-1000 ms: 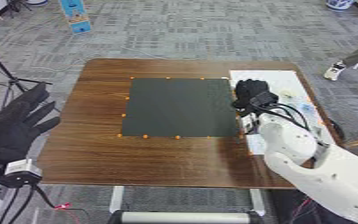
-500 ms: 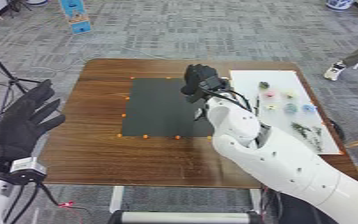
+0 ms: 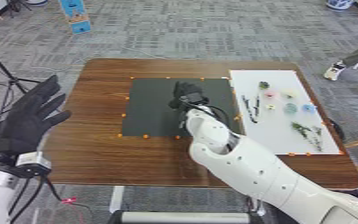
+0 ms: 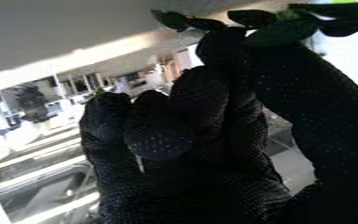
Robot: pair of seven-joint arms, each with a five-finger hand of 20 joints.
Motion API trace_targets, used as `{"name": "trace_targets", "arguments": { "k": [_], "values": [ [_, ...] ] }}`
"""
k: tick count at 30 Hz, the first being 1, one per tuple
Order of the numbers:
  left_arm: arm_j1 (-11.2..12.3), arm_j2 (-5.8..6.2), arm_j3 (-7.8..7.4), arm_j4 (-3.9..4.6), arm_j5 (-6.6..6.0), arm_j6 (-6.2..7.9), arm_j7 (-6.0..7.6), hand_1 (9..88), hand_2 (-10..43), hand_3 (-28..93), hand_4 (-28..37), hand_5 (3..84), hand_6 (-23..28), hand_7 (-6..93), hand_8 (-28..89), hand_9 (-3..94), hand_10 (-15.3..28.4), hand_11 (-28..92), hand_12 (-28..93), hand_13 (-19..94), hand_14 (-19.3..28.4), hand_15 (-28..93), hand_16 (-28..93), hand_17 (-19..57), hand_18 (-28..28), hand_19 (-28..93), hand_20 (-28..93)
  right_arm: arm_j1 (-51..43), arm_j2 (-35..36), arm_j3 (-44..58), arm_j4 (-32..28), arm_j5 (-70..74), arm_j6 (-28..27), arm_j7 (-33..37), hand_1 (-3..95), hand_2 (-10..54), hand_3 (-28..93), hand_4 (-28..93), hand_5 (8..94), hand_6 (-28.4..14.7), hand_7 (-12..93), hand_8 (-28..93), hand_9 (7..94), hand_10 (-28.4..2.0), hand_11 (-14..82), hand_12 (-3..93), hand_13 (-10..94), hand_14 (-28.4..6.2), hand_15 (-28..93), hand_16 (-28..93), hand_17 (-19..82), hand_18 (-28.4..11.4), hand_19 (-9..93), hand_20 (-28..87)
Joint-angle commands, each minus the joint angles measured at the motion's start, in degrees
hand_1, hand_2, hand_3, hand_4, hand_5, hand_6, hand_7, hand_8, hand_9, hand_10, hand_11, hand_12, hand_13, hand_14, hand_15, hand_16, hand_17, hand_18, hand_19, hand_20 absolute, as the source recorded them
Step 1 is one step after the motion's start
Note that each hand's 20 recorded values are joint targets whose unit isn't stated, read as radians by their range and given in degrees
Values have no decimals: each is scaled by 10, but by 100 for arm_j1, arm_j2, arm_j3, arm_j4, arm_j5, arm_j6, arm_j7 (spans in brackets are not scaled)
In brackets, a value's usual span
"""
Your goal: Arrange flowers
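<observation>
- Mat [image 3: 158, 117]: one, dark, oblong, on the table [image 3: 82, 155]; markers [image 3: 145, 136] along its edges.
- Right hand [image 3: 188, 94]: over the mat's far part, toward its right side. Thumb and a finger pinch a leafy sprig; the other fingers are bent inward.
- Sprig [image 4: 286, 31]: one, green, at the fingertips above the mat. Whether its leaves touch the mat, cannot tell.
- Left hand [image 3: 23, 120]: left of the mat, fingers straight and spread wide, nothing held.
- Board [image 3: 278, 144]: white, just beside the mat on its right, bearing the remaining stock.
- Stock nearest the mat: two dark twigs [image 3: 249, 107], lying roughly lengthwise.
- Stock farther right of the mat: pink bloom [image 3: 270, 94], teal bloom [image 3: 290, 107], blue bloom [image 3: 309, 108], two yellowish blooms [image 3: 289, 94], and a dark green piece [image 3: 263, 85].
- Stock right of the mat's near corner: loose greenery [image 3: 301, 129].
- Step, as judged: first placing on the mat; the arrangement is barely begun.
- Risk: the sprig turns or slips from the pinch, since only a small part appears gripped; it would land askew on the mat.
- Risk: leaves crease or bend, should the hand press too low against the mat.
- Risk: leaves catch on the glove's fabric at release and drag the sprig out of line on the mat.
- Risk: a low return to the board, right of the mat, brushes the twigs and scatters them.
</observation>
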Motion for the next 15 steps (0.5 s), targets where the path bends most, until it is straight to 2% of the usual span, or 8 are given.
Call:
{"name": "trace_targets", "arguments": {
  "k": [1,2,6,13,15],
  "values": [
    [-255,153,135,86,-50,-124,-114,272,-95,619,-283,199,19,131,-72,144,65,87,219,139,104,42,63,-106,233,363,66,-288,-306,24,-172,-189,98,5,386,-95,814,-39,716,-16,575,254,794,-112,539,517,696,-118,823,424,331,-233,888,539],
    [-254,136,125,81,-52,-141,-120,272,-95,619,-283,199,19,131,-72,143,65,87,219,138,104,39,63,-106,232,363,67,-300,-316,-1,-176,-169,121,3,386,-95,814,-39,716,-16,575,254,793,-112,539,517,696,-117,823,424,330,-234,889,539],
    [-304,193,148,92,-54,-130,-71,271,-95,622,-283,199,20,128,-71,143,64,86,217,139,102,33,65,-104,230,359,68,-291,-341,-116,-139,-138,255,-10,386,-95,813,-39,717,-17,573,252,793,-111,538,518,696,-118,822,425,330,-233,889,539],
    [-677,365,381,198,-55,-156,-22,271,-95,623,-283,200,20,125,-68,142,64,85,216,139,100,27,68,-102,228,354,71,-165,-404,-276,38,-126,469,-121,386,-95,813,-46,716,-15,571,253,793,-112,535,517,696,-117,821,424,330,-233,888,538],
    [-818,415,469,239,-51,-203,7,270,-95,622,-283,200,20,123,-67,142,64,85,217,139,99,26,69,-102,228,354,72,-75,-406,-392,118,-111,623,-133,388,-95,811,-49,716,-15,570,250,792,-112,535,515,696,-117,820,424,330,-232,888,538]
  ]
}}
